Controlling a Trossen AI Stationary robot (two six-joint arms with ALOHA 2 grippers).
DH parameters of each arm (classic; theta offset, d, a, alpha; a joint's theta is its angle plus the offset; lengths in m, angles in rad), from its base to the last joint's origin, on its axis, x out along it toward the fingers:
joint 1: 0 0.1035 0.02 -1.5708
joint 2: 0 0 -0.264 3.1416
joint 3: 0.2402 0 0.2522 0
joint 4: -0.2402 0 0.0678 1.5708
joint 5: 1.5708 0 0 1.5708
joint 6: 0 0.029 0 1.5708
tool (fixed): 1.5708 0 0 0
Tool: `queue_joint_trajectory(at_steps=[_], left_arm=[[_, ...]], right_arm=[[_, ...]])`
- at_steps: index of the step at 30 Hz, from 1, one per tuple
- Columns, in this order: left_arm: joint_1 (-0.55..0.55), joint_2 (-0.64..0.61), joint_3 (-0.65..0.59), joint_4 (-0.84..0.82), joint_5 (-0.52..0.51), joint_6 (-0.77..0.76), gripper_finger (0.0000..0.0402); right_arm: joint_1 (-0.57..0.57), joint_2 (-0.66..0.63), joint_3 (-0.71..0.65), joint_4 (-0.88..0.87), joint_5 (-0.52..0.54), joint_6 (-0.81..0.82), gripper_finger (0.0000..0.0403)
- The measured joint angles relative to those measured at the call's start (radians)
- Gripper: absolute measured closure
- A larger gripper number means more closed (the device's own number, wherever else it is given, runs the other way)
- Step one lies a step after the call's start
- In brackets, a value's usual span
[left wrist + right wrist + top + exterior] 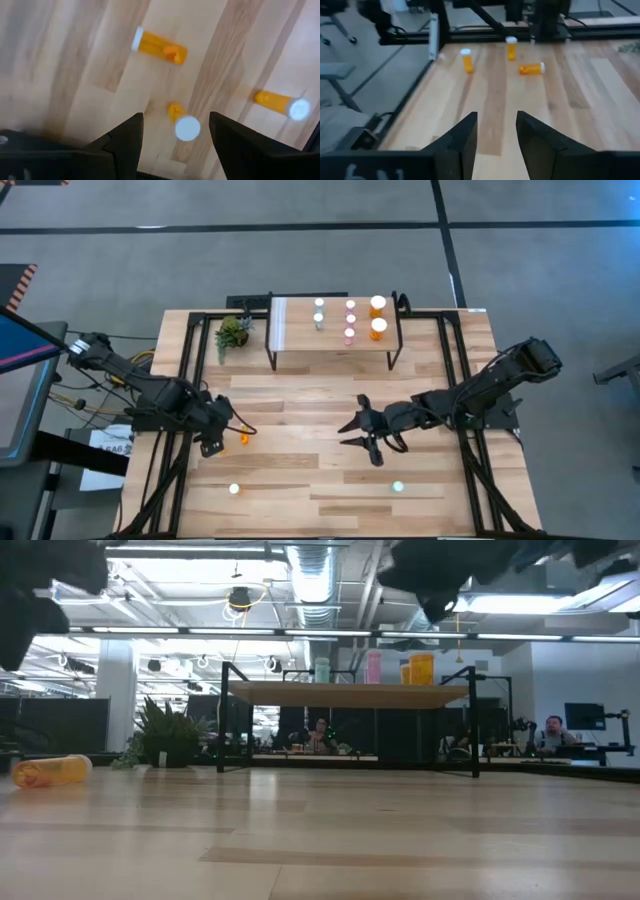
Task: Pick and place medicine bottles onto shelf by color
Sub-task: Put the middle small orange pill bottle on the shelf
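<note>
The shelf point(335, 345) stands at the table's far middle and carries two teal point(319, 312), three pink point(350, 319) and two larger orange bottles point(378, 327), all upright. My left gripper point(175, 135) is open above three small orange bottles at the table's left point(243, 438). One stands upright between its fingers point(184, 122) without touching them. One lies on its side point(159, 47) and one lies farther off point(282, 103). My right gripper point(358, 430) is open and empty over the table's middle, pointing left. Its wrist view shows the same three orange bottles point(511, 47) ahead.
One more teal bottle stands near the front edge, at the right point(397, 487). A small potted plant point(233, 333) stands left of the shelf. Black frame rails point(185, 360) run along both table sides. People sit in the room behind point(553, 730).
</note>
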Motion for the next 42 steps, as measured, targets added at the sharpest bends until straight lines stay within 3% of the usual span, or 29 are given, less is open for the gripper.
queue_joint_trajectory(at_steps=[14,33,42], left_arm=[[-0.067,0.001,-0.122,0.13,0.075,-0.088,0.0189],[-0.185,0.202,-0.124,0.137,0.06,-0.107,0.0189],[-0.185,0.211,-0.124,0.168,0.059,-0.103,0.0189]], right_arm=[[-0.003,0.001,-0.002,-0.005,0.003,-0.019,0.025],[-0.003,0.001,-0.002,-0.007,0.003,-0.02,0.0259],[-0.003,0.001,-0.002,-0.008,0.003,-0.018,0.026]])
